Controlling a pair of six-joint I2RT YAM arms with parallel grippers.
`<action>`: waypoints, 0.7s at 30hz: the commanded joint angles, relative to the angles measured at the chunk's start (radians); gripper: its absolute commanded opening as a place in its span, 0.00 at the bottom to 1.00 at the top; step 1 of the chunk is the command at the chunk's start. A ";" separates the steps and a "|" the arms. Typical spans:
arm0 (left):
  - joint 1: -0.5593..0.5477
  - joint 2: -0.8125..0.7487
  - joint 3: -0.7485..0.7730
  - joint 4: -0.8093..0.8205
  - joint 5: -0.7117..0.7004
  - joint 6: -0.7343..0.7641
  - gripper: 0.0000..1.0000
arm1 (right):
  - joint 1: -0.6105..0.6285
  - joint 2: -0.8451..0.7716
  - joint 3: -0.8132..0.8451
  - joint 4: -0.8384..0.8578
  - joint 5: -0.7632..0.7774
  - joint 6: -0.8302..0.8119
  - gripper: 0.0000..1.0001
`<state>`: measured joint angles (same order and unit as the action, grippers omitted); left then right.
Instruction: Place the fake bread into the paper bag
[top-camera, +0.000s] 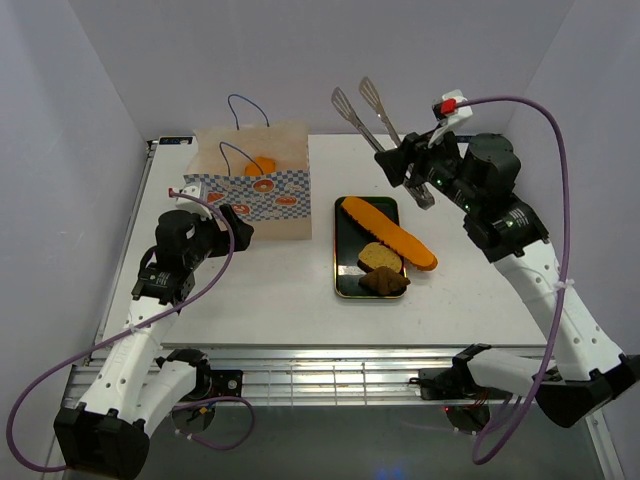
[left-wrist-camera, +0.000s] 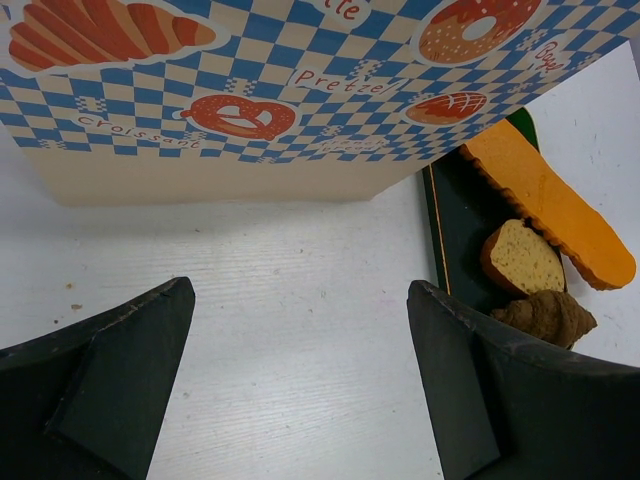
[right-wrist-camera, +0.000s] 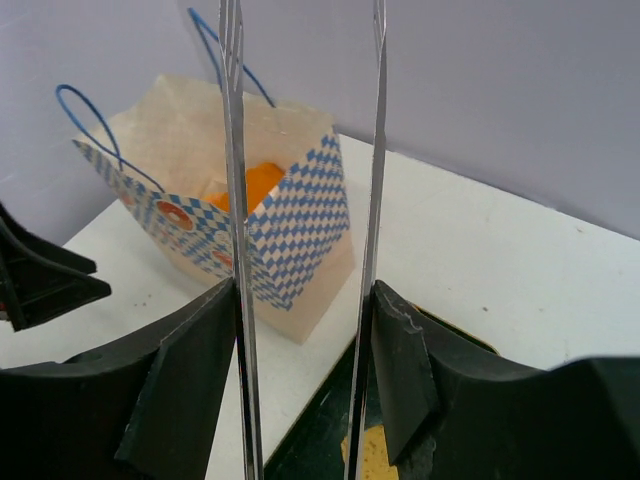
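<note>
The paper bag (top-camera: 255, 190) stands open at the back left, with one orange bread (top-camera: 261, 166) inside it. A long orange baguette (top-camera: 390, 232), a golden roll (top-camera: 380, 256) and a brown croissant (top-camera: 385, 282) lie on the dark green tray (top-camera: 338, 250). My right gripper (top-camera: 410, 170) hangs above the tray's far end, part open around the metal tongs (top-camera: 365, 115), whose two arms (right-wrist-camera: 235, 200) point up and apart, holding nothing. My left gripper (top-camera: 235, 225) is open and empty, well above the table just in front of the bag (left-wrist-camera: 250, 100).
The tray (left-wrist-camera: 455, 230) lies right of the bag, with the baguette (left-wrist-camera: 550, 200), roll (left-wrist-camera: 522, 258) and croissant (left-wrist-camera: 545, 315) on it. White walls enclose the table at the back and on both sides. The bag's blue cord handles (top-camera: 240, 105) stick up.
</note>
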<state>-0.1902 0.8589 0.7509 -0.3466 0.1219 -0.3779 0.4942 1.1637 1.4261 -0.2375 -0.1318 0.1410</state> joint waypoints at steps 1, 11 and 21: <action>-0.003 -0.021 0.033 0.000 -0.014 0.007 0.98 | 0.003 -0.100 -0.067 0.026 0.191 0.011 0.60; -0.003 -0.050 0.030 0.001 -0.041 0.005 0.98 | -0.012 -0.283 -0.309 -0.026 0.509 0.035 0.61; -0.005 -0.044 0.031 0.000 -0.036 0.004 0.98 | -0.250 -0.340 -0.565 -0.026 0.411 0.163 0.61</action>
<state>-0.1902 0.8272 0.7509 -0.3481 0.0895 -0.3779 0.3157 0.8444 0.8890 -0.2962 0.3267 0.2379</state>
